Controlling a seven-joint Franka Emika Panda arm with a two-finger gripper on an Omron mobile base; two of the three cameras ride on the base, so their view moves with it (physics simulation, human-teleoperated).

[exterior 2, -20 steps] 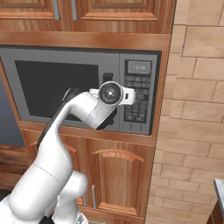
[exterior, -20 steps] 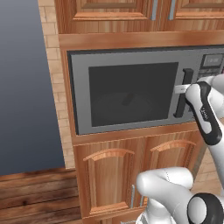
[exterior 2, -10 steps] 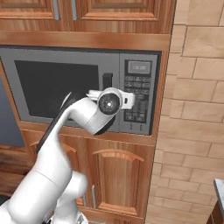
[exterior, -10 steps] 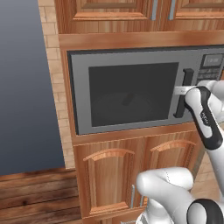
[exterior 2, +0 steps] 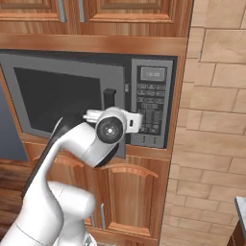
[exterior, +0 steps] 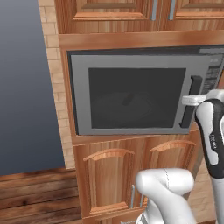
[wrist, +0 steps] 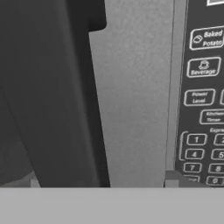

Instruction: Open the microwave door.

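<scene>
The jaws cannot be judged for width: in the left base view the gripper [exterior: 189, 100] reaches in from the right to the handle [exterior: 190, 101], and in the right base view the gripper [exterior 2: 94, 115] is mostly hidden behind the white wrist, so whether the fingers close on the bar is not visible.

The wooden cabinets [exterior: 113, 17] surround everything, with doors above and arched-panel doors [exterior: 109, 181] below. To the left in the left base view is a plain blue-grey wall [exterior: 26, 87] over a plank floor [exterior: 35, 197]; to the right in the right base view is a tan brick wall [exterior 2: 214, 120].

The microwave is set into the cabinets at mid height. Its door [exterior: 131, 98] is a grey panel with a dark window, and it stands slightly ajar: in the left base view its handle side sits forward of the frame, and in the right base view the door [exterior 2: 67, 96] shows a gap beside the keypad [exterior 2: 150, 108].

The arm [exterior 2: 72, 158] rises from below, its wrist level with the handle's middle, touching or just in front of the bar.

The handle [exterior 2: 109, 95] is a black vertical bar near the door's right edge. In the hand view the handle [wrist: 57, 96] looms dark on the left, the grey door [wrist: 131, 96] face behind it, and the keypad [wrist: 203, 109] on the right with buttons reading Baked Potato, Beverage and Power Level above number keys.
</scene>
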